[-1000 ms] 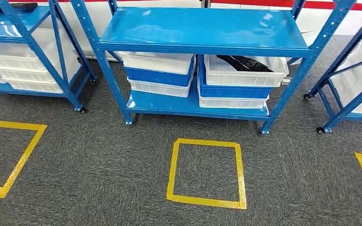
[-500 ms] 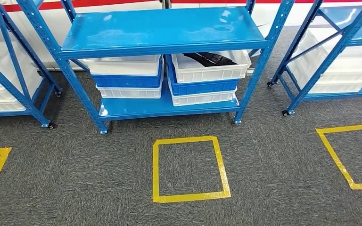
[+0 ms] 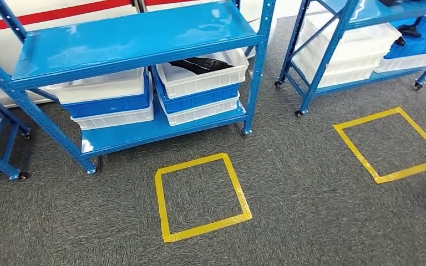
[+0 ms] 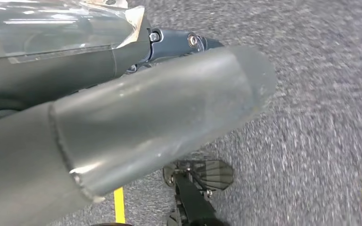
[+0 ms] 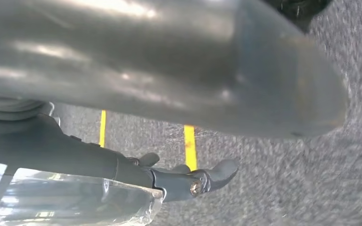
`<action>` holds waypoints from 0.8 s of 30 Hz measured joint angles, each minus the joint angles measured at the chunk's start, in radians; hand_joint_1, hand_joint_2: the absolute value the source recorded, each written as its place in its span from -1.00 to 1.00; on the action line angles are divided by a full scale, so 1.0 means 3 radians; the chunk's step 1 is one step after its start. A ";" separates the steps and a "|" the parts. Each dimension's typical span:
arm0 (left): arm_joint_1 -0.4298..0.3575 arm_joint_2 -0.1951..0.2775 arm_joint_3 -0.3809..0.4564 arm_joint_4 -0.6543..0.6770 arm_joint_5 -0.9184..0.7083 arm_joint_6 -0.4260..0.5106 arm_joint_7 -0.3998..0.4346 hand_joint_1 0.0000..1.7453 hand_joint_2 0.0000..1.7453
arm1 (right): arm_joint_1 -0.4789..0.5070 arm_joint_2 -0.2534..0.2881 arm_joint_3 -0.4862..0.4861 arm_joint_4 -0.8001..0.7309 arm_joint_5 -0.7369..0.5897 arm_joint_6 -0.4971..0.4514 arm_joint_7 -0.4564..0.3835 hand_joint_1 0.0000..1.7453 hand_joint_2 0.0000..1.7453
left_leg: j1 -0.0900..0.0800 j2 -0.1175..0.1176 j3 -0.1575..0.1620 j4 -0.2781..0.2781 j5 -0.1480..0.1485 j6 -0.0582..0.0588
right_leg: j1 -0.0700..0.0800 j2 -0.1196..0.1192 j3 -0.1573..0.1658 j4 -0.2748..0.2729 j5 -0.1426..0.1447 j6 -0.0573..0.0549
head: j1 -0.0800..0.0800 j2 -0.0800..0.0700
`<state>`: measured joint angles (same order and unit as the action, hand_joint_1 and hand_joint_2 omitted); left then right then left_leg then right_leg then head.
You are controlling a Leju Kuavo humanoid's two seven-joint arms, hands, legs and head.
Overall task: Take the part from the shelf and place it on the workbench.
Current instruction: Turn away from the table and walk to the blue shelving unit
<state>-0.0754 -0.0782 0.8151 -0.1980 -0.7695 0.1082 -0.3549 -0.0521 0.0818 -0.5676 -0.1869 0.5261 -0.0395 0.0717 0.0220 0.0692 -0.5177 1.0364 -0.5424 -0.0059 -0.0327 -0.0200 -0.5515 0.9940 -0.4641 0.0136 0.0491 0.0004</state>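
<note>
A blue metal shelf rack (image 3: pixel 138 39) stood on grey carpet (image 3: pixel 310 183), its top board bare and its left post cut off by the picture's edge. On its lower board sat two stacks of white and blue crates. The top white crate (image 3: pixel 202 75) of the right-hand stack held a black part (image 3: pixel 199 64), half hidden under the top board, so its shape was hard to make out. A yellow tape square (image 3: pixel 202 197) lay on the carpet just in front of the rack, and a second tape square (image 3: pixel 391 144) lay well apart to the right. A second blue rack (image 3: pixel 360 44) beyond it carried more white crates and a blue crate (image 3: pixel 421 36) with dark items inside, too small to identify.

The left hand (image 4: pixel 136 117) hung over the carpet; its thick grey thumb covered most of the wrist view, one dark finger lay straight beside it, and nothing was seen in its grasp. The right hand (image 5: pixel 169 80) hung likewise, blurred, a dark finger extended, nothing visible in it. Whether the remaining fingers of either hand were curled could not be told.
</note>
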 joint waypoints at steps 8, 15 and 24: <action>0.0021 0.0007 0.0005 0.0001 -0.0007 0.0004 0.0013 -1.00 -1.00 | 0.0007 0.0012 0.0017 0.0000 0.0101 -0.0090 -0.0050 -1.00 -1.00 | 0.0004 -0.0259 -0.0146 0.0224 0.0031 0.0045 | 0.0041 0.0224 0.0001 0.0006 0.0028 -0.0048 | -0.0003 0.0000; 0.0016 0.0004 0.0007 0.0001 -0.0014 0.0002 -0.0010 -1.00 -1.00 | 0.0004 0.0010 0.0061 0.0000 0.0206 -0.0158 -0.0072 -1.00 -1.00 | -0.0061 -0.0293 -0.0027 -0.0135 0.0171 0.0065 | 0.0090 0.0239 -0.0054 0.0025 0.0019 -0.0003 | 0.0002 0.0000; 0.0015 0.0001 0.0017 0.0001 -0.0013 0.0003 -0.0038 -1.00 -1.00 | 0.0004 0.0012 0.0120 0.0000 0.0266 -0.0188 -0.0086 -1.00 -1.00 | -0.0105 -0.0295 -0.0056 -0.0128 0.0197 0.0112 | 0.0058 0.0239 -0.0055 0.0022 0.0045 0.0045 | 0.0002 0.0000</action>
<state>-0.0709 -0.0780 0.8204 -0.1976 -0.7734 0.1092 -0.3663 -0.0509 0.0855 -0.5317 -0.1869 0.6058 -0.0959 0.0460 -0.0094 -0.0192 -0.5345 0.9981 -0.4834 0.0278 -0.0154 0.0518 -0.5679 1.0007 -0.4505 0.0272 0.0496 0.0004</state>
